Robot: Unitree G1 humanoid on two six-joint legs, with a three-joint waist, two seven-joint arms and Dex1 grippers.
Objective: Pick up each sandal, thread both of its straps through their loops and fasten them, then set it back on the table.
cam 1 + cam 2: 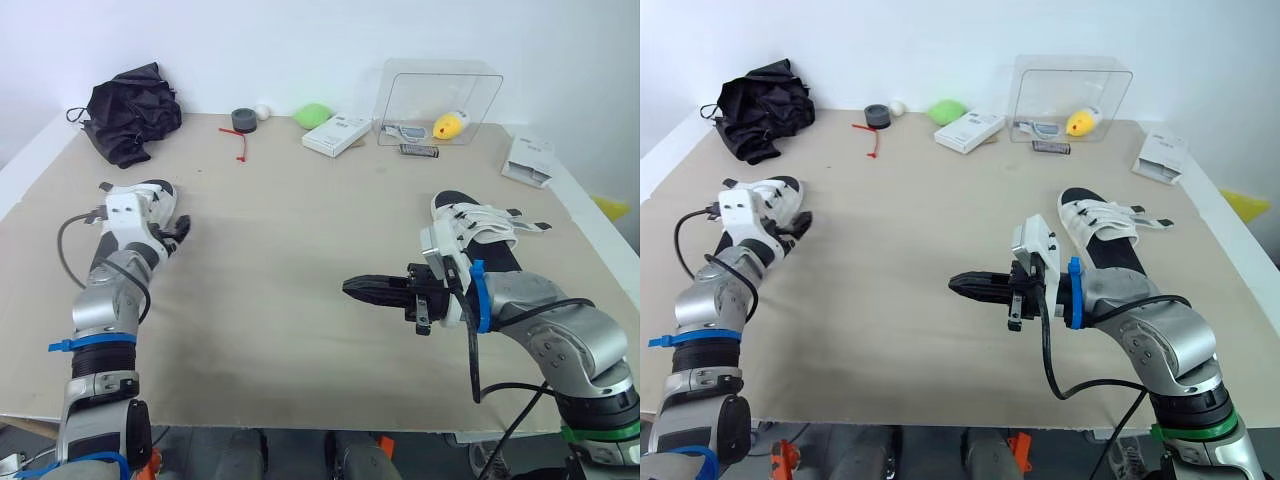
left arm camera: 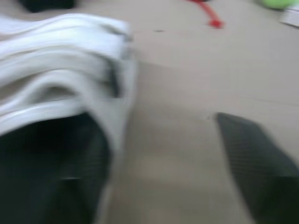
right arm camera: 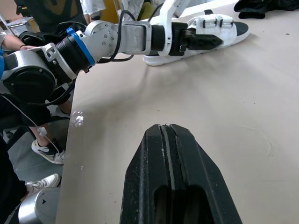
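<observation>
- Right wrist view: my right pincer (image 3: 166, 128) is pressed together; head view: just beside the right sandal (image 1: 480, 222).
- Left wrist view: my left pincer (image 2: 156, 135) is spread, well apart from that sandal.

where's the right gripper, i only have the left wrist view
Observer: The right gripper is shut and empty, near the middle of the table, pointing toward the robot's left.
Operator: and the other sandal
Observer: The second sandal lies on the table at the robot's right, not held.
Operator: is my sandal lifted
Observer: No, the left sandal lies flat on the table, with the left gripper low beside it.
</observation>
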